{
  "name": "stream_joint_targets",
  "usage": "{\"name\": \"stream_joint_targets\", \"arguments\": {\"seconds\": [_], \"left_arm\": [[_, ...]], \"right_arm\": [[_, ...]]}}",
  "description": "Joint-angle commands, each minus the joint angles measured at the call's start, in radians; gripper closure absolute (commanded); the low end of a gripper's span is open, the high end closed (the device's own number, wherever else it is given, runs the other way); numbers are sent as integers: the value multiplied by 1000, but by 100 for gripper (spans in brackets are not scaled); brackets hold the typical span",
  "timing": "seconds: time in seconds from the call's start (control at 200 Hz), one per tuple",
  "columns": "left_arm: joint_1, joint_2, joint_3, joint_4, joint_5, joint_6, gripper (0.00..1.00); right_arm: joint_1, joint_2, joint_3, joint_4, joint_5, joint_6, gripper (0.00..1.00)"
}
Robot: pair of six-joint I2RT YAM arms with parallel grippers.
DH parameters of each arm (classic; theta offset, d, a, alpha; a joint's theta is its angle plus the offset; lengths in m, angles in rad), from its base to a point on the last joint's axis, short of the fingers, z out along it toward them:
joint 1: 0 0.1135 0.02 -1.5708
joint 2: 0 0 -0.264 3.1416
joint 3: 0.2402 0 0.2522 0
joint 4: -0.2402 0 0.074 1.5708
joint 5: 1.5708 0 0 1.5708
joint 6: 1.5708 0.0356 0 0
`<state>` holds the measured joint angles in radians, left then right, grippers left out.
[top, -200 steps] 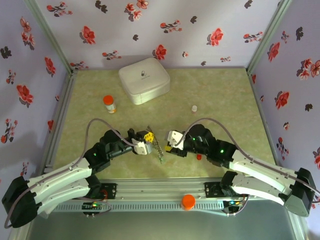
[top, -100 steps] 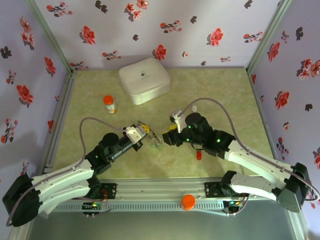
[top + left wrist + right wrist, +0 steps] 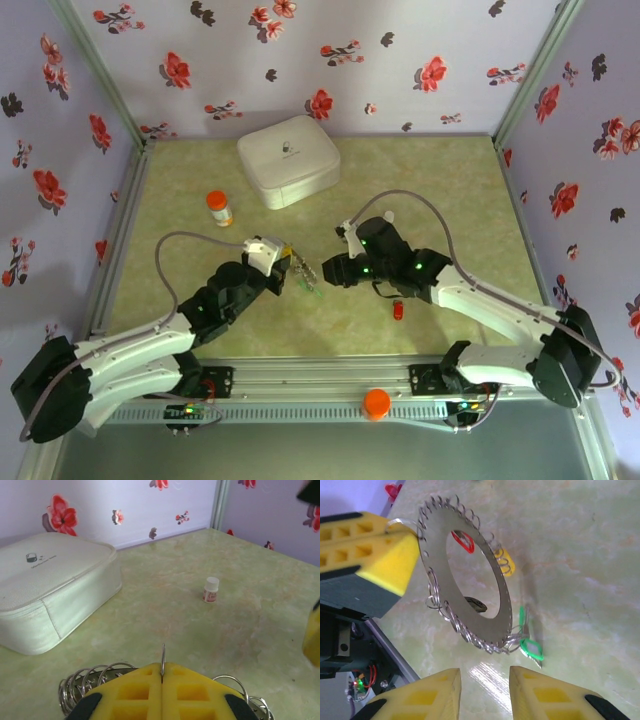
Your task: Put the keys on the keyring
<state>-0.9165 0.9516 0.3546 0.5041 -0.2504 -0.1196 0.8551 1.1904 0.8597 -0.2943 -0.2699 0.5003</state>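
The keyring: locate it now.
Over the middle of the table; in the right wrist view the keyring is pinched at its rim by the left fingers, facing the open right fingers.

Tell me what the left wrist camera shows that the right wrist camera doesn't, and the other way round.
Left wrist, not right wrist: the white case and a small white-capped bottle standing on the table beyond it. Right wrist, not left wrist: the flat face of the keyring with its centre hole, and a green key at its lower edge. Both: the right gripper, the left gripper shut on the keyring's rim, the wire loops along that rim, and the green table.
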Motion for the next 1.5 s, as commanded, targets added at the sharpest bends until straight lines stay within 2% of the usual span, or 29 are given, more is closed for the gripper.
{"name": "stream_joint_targets", "arguments": {"seconds": [0.0, 0.175, 0.26, 0.48, 0.67, 0.79, 0.975, 1.28, 1.495], "left_arm": [[-4, 0, 58, 40, -68, -104, 100], [-4, -7, 69, 32, -90, -128, 100], [-5, -14, 83, 7, -118, -159, 100], [-3, -21, 158, -142, -215, -410, 100], [-4, -5, 229, -275, -220, -602, 100], [-6, 11, 263, -336, -204, -701, 100], [-9, 24, 304, -387, -179, -722, 100], [-19, 39, 342, -429, -175, -714, 100], [-24, 54, 343, -416, -175, -712, 100]], "right_arm": [[-4, 22, 29, 54, -47, 56, 69], [-4, 61, 26, 77, -80, 69, 71], [-4, 55, 4, 103, -72, 63, 65], [-22, -13, -59, 136, 53, 61, 61], [-62, 5, -82, 253, -85, 146, 63], [-72, 10, -108, 333, -161, 161, 59], [-102, -6, -114, 341, -189, 142, 57], [-114, 50, -66, 356, -263, 130, 66], [-115, 79, -70, 419, -294, 148, 68]]}}
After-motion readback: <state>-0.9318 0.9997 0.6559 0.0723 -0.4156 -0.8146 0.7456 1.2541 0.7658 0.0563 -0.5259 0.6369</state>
